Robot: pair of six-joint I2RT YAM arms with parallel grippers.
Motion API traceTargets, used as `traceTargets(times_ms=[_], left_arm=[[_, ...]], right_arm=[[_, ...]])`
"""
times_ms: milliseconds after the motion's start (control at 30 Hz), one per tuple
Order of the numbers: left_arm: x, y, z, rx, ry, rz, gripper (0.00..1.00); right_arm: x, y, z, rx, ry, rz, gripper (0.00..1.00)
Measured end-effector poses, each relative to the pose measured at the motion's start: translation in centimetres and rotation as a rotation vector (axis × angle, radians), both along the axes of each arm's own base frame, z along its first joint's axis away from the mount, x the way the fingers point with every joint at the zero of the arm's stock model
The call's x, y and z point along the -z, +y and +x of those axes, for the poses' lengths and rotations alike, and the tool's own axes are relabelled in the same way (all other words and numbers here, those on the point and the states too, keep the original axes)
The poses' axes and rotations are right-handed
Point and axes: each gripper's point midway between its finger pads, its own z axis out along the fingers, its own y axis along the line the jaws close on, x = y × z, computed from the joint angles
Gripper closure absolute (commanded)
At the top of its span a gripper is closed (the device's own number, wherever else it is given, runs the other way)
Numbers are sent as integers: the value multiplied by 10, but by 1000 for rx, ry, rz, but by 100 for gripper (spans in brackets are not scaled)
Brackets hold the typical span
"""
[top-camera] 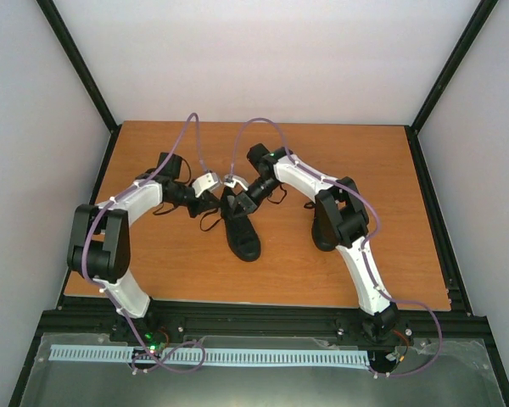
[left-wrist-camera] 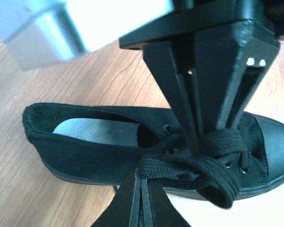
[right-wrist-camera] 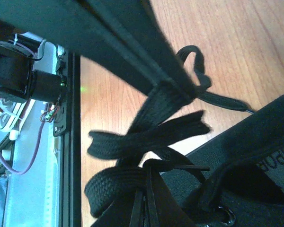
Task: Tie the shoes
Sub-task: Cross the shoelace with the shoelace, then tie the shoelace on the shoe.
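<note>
At the near edge, both arms rise from a black metal rail (top-camera: 263, 318) and bend inward over a smooth wood-grain table (top-camera: 153, 271). One shoe (top-camera: 244, 233) lies at the middle of the table, its toe pointing toward the rail. It is a low black canvas sneaker with a matte woven upper, a pale grey insole (left-wrist-camera: 94, 132) and a smooth rounded rubber toe cap (left-wrist-camera: 277, 151). A second shoe (top-camera: 320, 240) sits to the right of the first, partly hidden under the right arm.

The flat, braided black laces (left-wrist-camera: 180, 165) are bunched in loose loops above the eyelets of the middle shoe. The left gripper (left-wrist-camera: 142, 177) has its slim, tapered black fingers pressed together, pinching a strand. The right gripper (right-wrist-camera: 146, 177) is likewise fully closed on another strand. The two tips meet just beside each other over the shoe's tongue. A loose lace end curls on the wood beyond. Plain pale walls stand behind the table.
</note>
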Motion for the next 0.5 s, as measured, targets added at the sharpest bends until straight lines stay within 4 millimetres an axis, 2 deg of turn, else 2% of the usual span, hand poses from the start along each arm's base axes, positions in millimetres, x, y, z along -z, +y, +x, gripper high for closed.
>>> traceTargets(times_ms=[267, 433, 467, 500], left_arm=[[5, 1, 6, -13, 2, 10, 99], [10, 2, 11, -22, 14, 22, 99], [10, 1, 12, -24, 15, 23, 98], [10, 1, 14, -25, 16, 23, 89]], right_arm=[[15, 1, -6, -25, 37, 7, 97], [17, 1, -7, -36, 33, 11, 97], [18, 2, -7, -37, 29, 9, 97], [18, 2, -7, -36, 26, 8, 97]])
